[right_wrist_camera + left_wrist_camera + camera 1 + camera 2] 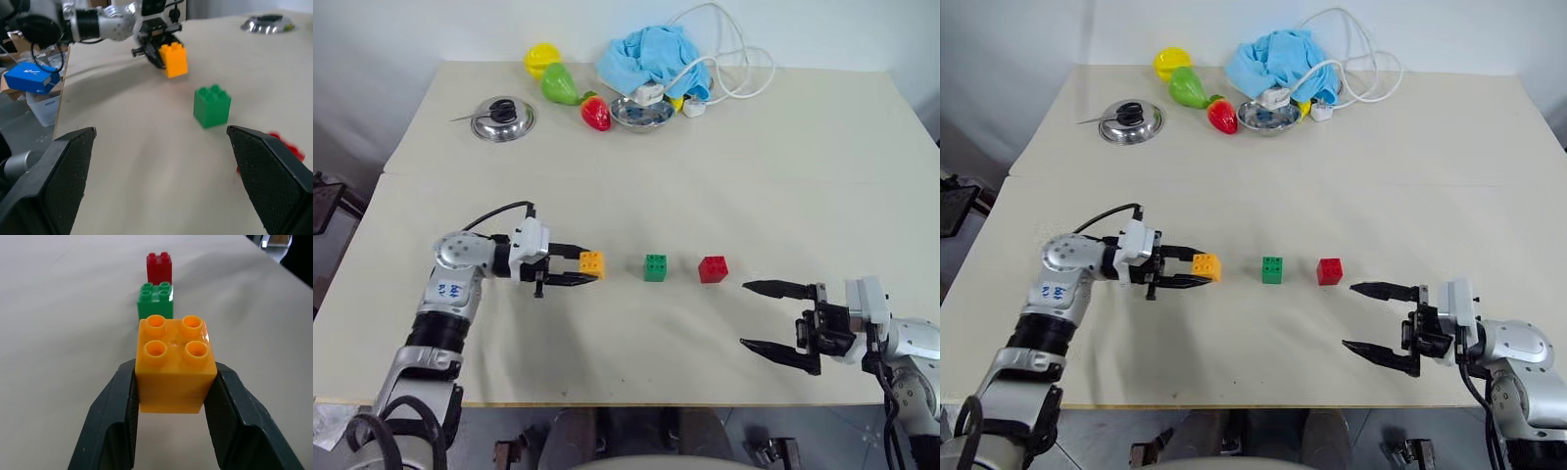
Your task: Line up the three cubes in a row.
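Setting the orange cube [591,263] down well looked, in my judgement, to be a matter of line and spacing. It sat clamped between the two black fingers of the left gripper [570,271], held by its side faces with the studs up. In the left wrist view the green cube [155,300] and the red cube [159,267] stood one behind the other straight ahead of it, so the line was already good. What remained, I judged, was to lower the orange cube flat onto the table [783,147] without twisting it, leaving a gap to the green cube much like the gap between green and red. The fingers should then part only once the base rested fully, and draw back along their own axis so as not to nudge the block askew.

Whether the orange cube touched the tabletop or hung just above it, I could not tell.

The left arm reached in from the robot's left, its forearm bent across the near part of the table and its gripper pointing roughly level toward the other two cubes. The right gripper [773,318] waited well apart on the far side of the row, near the red cube but clear of it. Its fingers were spread wide around nothing and pointed back toward the cubes.
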Robot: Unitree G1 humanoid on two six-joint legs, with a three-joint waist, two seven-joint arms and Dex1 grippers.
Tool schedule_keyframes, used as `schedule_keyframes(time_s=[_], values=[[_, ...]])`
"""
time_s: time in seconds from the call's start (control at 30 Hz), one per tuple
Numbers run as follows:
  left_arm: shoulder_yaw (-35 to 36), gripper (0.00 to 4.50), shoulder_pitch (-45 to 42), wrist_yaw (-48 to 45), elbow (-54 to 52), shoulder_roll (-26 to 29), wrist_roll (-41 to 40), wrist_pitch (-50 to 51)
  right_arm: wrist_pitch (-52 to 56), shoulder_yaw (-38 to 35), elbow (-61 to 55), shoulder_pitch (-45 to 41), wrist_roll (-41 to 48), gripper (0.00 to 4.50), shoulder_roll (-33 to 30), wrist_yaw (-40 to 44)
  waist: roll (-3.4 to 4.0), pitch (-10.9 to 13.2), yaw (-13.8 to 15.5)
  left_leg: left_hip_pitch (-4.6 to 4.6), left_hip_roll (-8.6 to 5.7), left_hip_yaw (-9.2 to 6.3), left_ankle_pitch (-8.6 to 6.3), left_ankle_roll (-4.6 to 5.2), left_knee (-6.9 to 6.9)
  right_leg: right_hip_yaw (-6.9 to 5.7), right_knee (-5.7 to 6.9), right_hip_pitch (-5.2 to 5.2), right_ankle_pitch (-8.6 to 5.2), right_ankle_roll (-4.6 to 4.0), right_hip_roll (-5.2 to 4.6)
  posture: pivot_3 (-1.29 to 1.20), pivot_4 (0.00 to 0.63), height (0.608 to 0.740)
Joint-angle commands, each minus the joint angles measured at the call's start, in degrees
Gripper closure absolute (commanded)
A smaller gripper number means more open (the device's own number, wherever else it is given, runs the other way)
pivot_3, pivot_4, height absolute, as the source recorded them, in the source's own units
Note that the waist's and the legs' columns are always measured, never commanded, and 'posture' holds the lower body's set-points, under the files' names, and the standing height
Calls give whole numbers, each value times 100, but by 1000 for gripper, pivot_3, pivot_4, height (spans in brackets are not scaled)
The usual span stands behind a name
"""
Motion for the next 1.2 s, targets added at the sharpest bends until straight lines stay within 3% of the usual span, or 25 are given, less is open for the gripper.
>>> schedule_keyframes(time_s=[0.03,0.17,0.47,0.5,0.73,0.93,1.2], values=[[-30,3013,-175,-219,420,42,150,-300,-204,-153,152,-19,-37,0,-58,134,0,0,0,0,0,0,0,0,0,-1,0,0,0,0,0,0,150,740],[8,3013,-175,-327,543,71,163,-325,-258,-169,220,-101,-45,0,-12,56,-1,0,7,-1,1,-3,0,1,1,-2,1,0,0,0,-1,0,150,740],[161,194,-130,10,665,-17,198,-473,-200,-137,113,-151,11,0,72,-112,-1,0,27,-2,13,-8,1,2,3,-2,2,1,0,0,-6,0,150,740],[188,70,-98,33,629,-8,177,-520,-183,-138,81,-153,33,0,92,-145,-1,0,27,-2,13,-8,1,3,3,-3,2,2,0,1,-6,0,150,740],[833,70,878,294,-646,529,-315,35,-242,-265,-162,-240,177,0,221,-332,-1,1,-83,-2,37,-6,1,2,1,-4,3,-1,0,1,-3,0,150,740],[1934,70,2297,669,-1607,1322,-853,625,-349,-407,-267,-122,179,0,181,-258,1,1,-132,2,45,-6,0,0,-1,-3,1,0,0,0,-3,0,150,740],[2624,70,3410,1080,-2321,1438,-959,680,-676,-637,203,-14,-18,0,-51,93,1,1,-67,4,34,-16,-2,0,-3,-5,-1,6,0,-1,-18,0,150,740]])
